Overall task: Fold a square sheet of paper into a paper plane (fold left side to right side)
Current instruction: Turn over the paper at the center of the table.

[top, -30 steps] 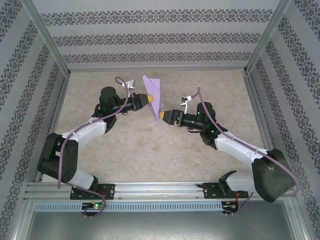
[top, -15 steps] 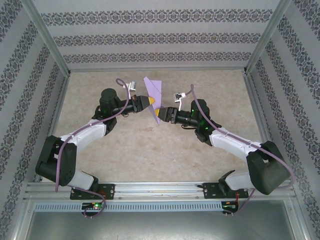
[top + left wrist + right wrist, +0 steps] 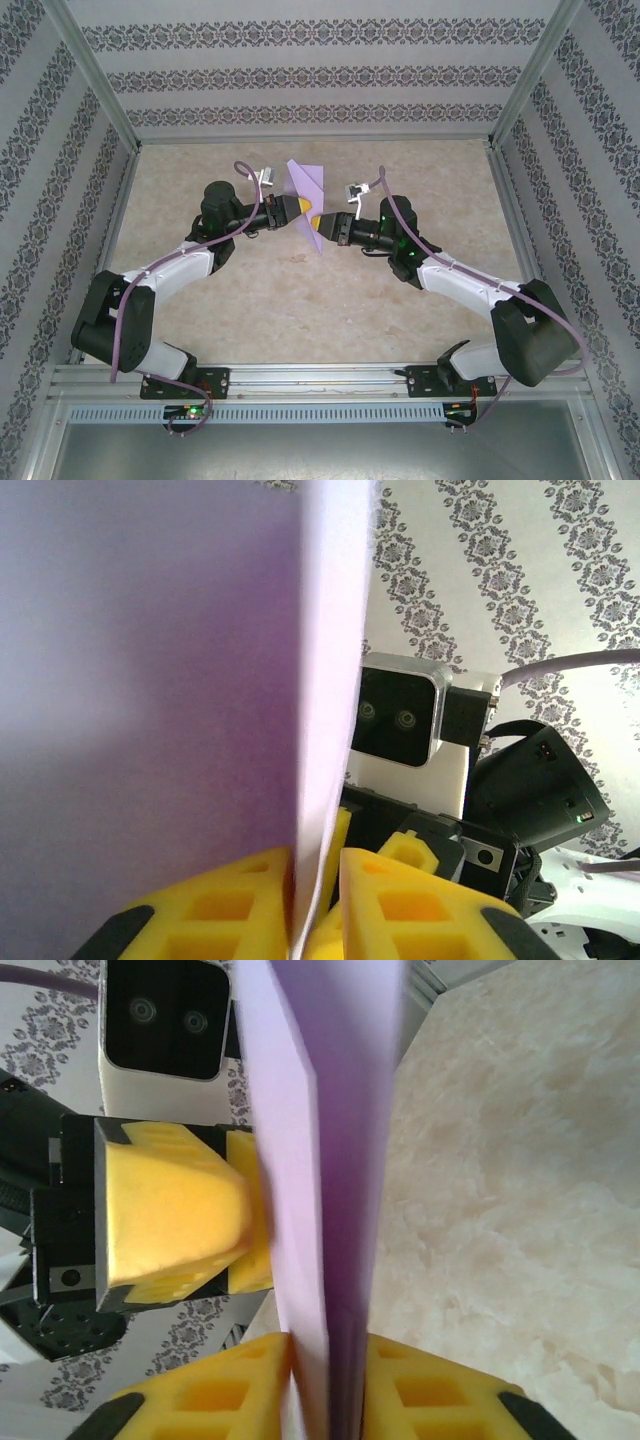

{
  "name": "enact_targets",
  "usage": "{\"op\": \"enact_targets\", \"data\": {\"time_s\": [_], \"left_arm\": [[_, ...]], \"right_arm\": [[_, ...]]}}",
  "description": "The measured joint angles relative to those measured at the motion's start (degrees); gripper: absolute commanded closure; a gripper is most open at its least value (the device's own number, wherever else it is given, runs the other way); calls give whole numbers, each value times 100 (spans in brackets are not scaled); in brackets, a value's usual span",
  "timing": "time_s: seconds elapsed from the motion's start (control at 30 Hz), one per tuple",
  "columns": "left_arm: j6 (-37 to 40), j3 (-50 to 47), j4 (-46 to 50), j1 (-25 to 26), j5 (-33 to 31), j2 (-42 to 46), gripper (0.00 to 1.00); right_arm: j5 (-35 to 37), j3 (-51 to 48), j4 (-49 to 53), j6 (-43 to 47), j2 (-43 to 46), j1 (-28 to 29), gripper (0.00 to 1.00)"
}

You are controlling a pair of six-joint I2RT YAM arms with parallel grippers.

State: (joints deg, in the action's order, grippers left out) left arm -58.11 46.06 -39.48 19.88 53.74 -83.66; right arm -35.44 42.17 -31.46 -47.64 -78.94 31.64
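Standing on edge, clear of the table (image 3: pixel 240 290): a lilac sheet of paper (image 3: pixel 306 190), folded to a creased, pointed shape. From the top camera, placed a little toward 12 o'clock of the table's middle, broad end at 12 o'clock, point at 6 o'clock.

Grippers on 2 sides. From 9 o'clock, met at mid-length by the left gripper (image 3: pixel 299 209), yellow fingers drawn narrow with the paper between them. From 3 o'clock, taken nearer the point by the right gripper (image 3: pixel 321 229), fingers just as narrow on the paper. Grippers nose to nose, just beside each other, with the folded layers between.

Through the left wrist view: paper edge-on, rising toward 12 o'clock from between 2 yellow fingers (image 3: pixel 235 905) at 6 o'clock, only the left one lying against the sheet, with the broad lilac face across the 9 o'clock half. Past the edge, toward 3 o'clock, the right arm's wrist camera (image 3: pixel 398 718), with a yellow finger below it against the paper.

Through the right wrist view: edge-on layers again, clamped at 6 o'clock between 2 yellow fingers (image 3: pixel 430 1395). At 9 o'clock, a yellow finger of the left gripper pressed to the sheet's face, under the left arm's wrist camera (image 3: pixel 165 1010). At 3 o'clock, the marbled table behind.

Farther out in the top view: both arms bent inward from bases at 6 o'clock, a purple cable (image 3: pixel 243 168) along each, patterned walls (image 3: pixel 320 75) on 3 sides.
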Motion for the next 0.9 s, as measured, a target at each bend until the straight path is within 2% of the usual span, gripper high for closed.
{"op": "enact_targets", "data": {"time_s": [0.1,0.27,0.37,0.5,0.7,0.9], "left_arm": [[162,0,216,0,-13,35,70],[717,2,1119,-11,-256,398,63],[1172,4,1840,-79,-533,820,59],[1884,15,2905,-214,-1204,1497,54],[2809,20,4277,-282,-2719,2535,45],[3322,17,5031,-341,-3980,3230,37]], "right_arm": [[7,9,39,22,-4,-2,91],[11,9,229,116,0,-13,94],[85,11,514,264,44,-48,96],[422,96,1357,686,282,-72,97],[1759,767,3213,1668,544,227,98],[3633,1624,5001,2459,310,796,98]]}}
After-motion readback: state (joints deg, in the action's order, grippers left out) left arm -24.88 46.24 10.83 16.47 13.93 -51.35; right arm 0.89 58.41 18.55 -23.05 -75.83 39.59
